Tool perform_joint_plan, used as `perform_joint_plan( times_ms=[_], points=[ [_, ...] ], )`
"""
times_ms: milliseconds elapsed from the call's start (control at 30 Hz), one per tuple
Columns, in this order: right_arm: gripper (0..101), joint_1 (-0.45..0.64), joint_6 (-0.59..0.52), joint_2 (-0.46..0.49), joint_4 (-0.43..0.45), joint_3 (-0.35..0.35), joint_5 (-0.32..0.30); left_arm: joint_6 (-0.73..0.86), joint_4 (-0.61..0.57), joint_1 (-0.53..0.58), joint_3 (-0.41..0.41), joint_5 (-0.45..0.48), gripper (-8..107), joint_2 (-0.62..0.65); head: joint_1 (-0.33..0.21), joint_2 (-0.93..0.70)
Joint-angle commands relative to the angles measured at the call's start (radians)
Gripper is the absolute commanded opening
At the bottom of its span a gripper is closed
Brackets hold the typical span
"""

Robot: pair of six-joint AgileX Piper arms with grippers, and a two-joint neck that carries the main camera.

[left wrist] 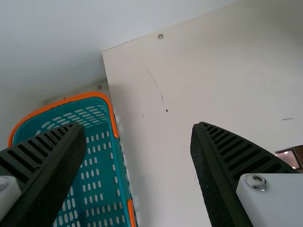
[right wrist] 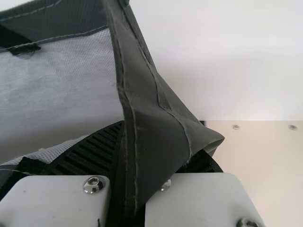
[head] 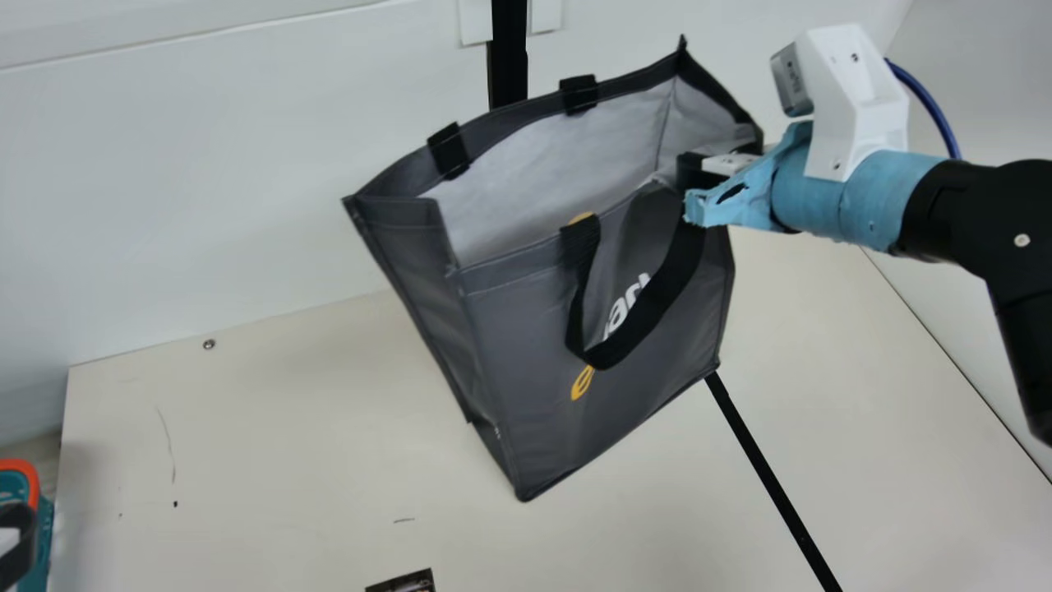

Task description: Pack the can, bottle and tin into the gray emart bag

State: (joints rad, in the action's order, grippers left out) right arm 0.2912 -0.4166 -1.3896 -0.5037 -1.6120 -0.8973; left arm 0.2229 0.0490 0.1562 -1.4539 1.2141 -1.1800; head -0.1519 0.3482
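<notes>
"All three packed?"
"Can't confirm. My right gripper [right wrist: 158, 142] clamps the tilted, open-mouthed gray fabric bag [head: 526, 353] at its rim; bottom's hidden. My left gripper [left wrist: 137, 130]: spread, empty. Loading likely remains."

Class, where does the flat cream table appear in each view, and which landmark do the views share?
Main view: flat cream table, across the lower part.
Left wrist view: table, from centre to right edge.
Right wrist view: table, lower right.
Shared landmark: plain white wall bordering the table.
</notes>
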Motion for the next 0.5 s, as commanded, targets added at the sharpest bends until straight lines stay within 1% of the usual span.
perform_joint_plan(
  times_ms=[0, 233, 467],
  points=[
    [0, 0.023, 0.016, -0.005, 0.029, -0.01, 0.002, 0.0, 0.0, 0.0, 0.0, 0.0, 90, 0.0, -0.023, 0.001],
    [0, 0.115, 0.034, -0.032, 0.072, -0.047, 0.001, 0.0, 0.0, 0.0, 0.0, 0.004, 90, 0.0, -0.023, 0.001],
    [0, 0.224, 0.01, -0.071, 0.074, -0.091, -0.007, 0.0, 0.0, 0.0, 0.0, 0.001, 90, 0.0, -0.023, 0.001]
  ],
)
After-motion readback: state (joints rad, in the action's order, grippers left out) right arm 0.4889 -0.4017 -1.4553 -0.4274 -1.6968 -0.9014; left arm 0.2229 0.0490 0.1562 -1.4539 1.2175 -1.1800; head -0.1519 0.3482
